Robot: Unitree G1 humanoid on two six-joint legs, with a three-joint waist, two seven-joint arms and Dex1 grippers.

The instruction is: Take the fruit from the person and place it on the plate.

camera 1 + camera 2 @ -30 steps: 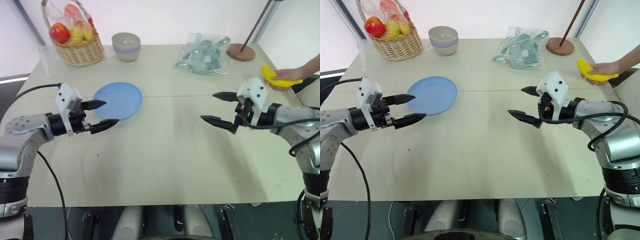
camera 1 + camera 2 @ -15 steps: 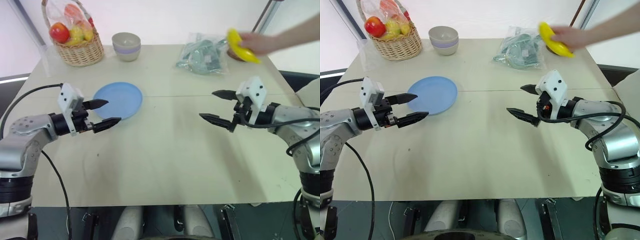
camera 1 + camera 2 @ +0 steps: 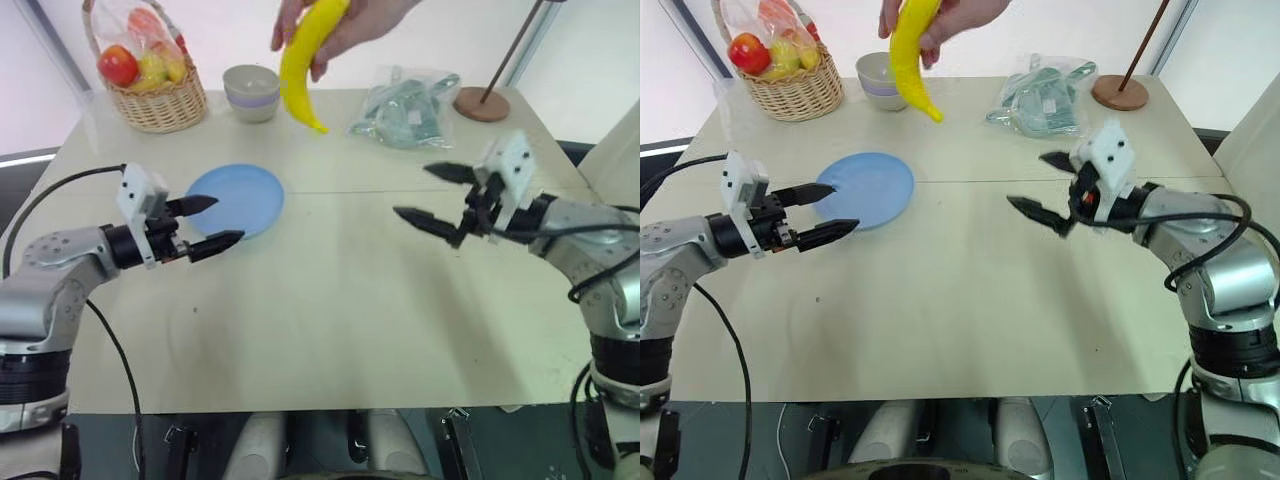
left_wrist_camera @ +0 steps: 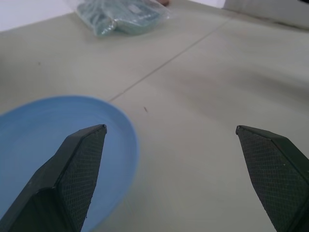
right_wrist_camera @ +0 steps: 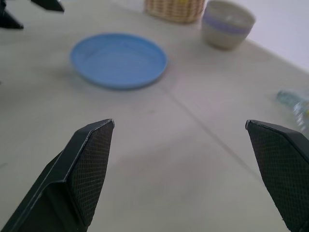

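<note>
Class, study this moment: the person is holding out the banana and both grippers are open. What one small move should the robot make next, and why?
Probably raise the left gripper toward the banana and bring its open jaws around it. The person's hand holds the banana in the air over the far side of the table, beyond the plate, nearer this gripper than the right gripper. Neither gripper holds anything, and the plate is bare.

Wicker basket [image 3: 157, 98] of bagged fruit at the table's [image 3: 330, 310] far left corner, grey-lilac bowl [image 3: 251, 92] beside it, clear plastic bag [image 3: 405, 108], round wooden stand base [image 3: 481, 104] far right.
</note>
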